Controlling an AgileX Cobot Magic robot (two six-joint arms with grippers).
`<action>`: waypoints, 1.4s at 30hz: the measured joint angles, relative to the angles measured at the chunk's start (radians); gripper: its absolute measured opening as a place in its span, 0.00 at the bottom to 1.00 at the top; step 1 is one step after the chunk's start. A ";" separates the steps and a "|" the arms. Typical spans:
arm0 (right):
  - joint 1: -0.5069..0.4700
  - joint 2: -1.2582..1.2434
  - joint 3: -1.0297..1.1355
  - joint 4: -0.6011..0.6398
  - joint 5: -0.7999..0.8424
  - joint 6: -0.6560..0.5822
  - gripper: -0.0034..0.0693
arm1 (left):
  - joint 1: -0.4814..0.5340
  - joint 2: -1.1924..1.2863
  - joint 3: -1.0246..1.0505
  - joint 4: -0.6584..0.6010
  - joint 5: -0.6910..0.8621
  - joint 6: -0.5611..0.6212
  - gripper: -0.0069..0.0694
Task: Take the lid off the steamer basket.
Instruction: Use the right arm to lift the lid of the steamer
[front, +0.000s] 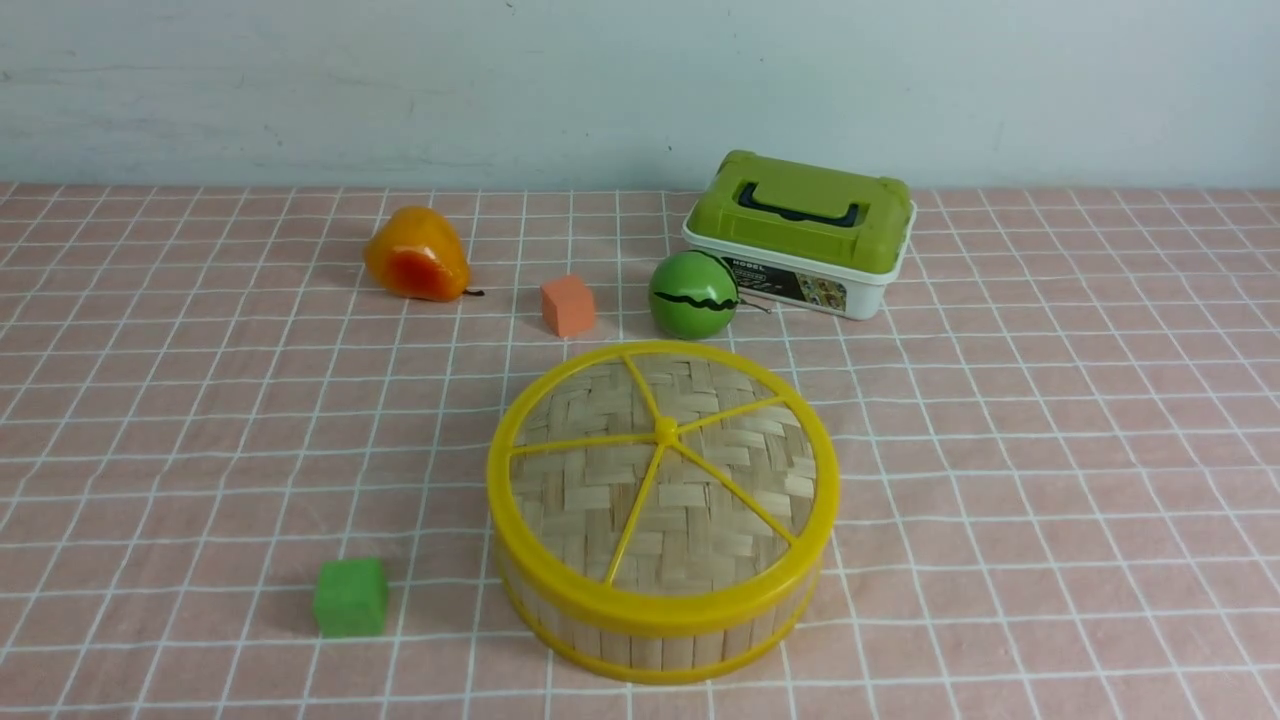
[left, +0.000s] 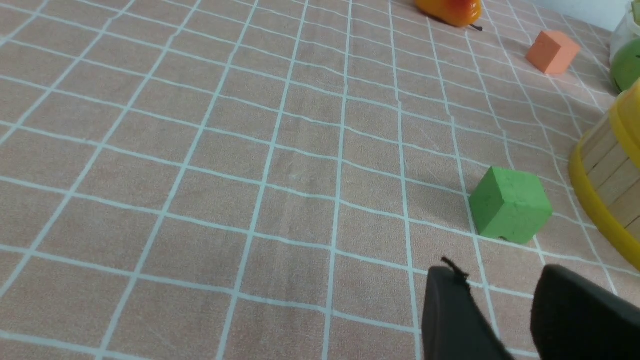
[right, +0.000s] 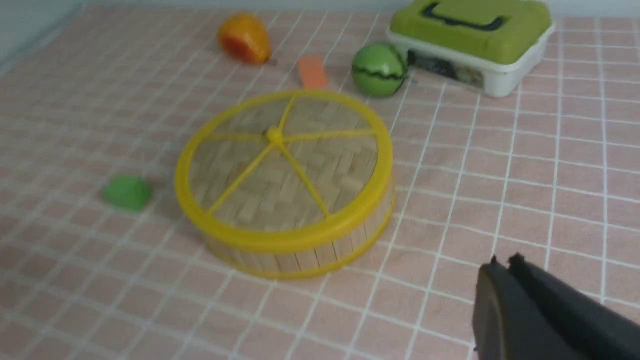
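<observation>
At mid-counter (front: 1050, 500), near side, front cam: steamer basket (front: 646, 652) upright, lid (front: 590, 500) seated flat on top, no gap seen along the yellow rim (front: 665, 612).

Progress: lid-off not done. Neither set of jaws touches lid or basket. Left to do, my est.: bring an arm over, grip lid at the central knob (front: 666, 431), lift clear, set down beside. Call it 0 steps complete.

Jaws: L pair spread, nothing betw. the fingers (left: 450, 305), near the green cube (left: 510, 205). R pair pressed together, nothing held, well apart from basket; prob. need to spread before any grip. Neither arm shows in front cam.

Risk (judgement): knob is small, jaws could slip off; basket might ride up w/ lid if rim fits tight.

Writing: only the white box w/ green top (front: 812, 215), far side behind basket, carries any that I see. Dark label (front: 790, 283) has a brand word in white caps, looks like "HOGEL" or "HOBEL", can't settle which. Smaller line under it too tiny to read; food-type photo at label's end. No text seen on lid or basket wall.
</observation>
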 joint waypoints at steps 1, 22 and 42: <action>0.000 0.116 -0.100 -0.010 0.104 -0.153 0.02 | 0.000 0.000 0.000 0.000 0.000 0.000 0.40; 0.432 0.986 -0.785 -0.447 0.332 0.141 0.06 | 0.000 0.000 0.000 0.000 0.000 0.000 0.40; 0.578 1.443 -1.076 -0.376 0.124 0.284 0.64 | 0.000 0.000 0.000 0.000 0.000 0.000 0.40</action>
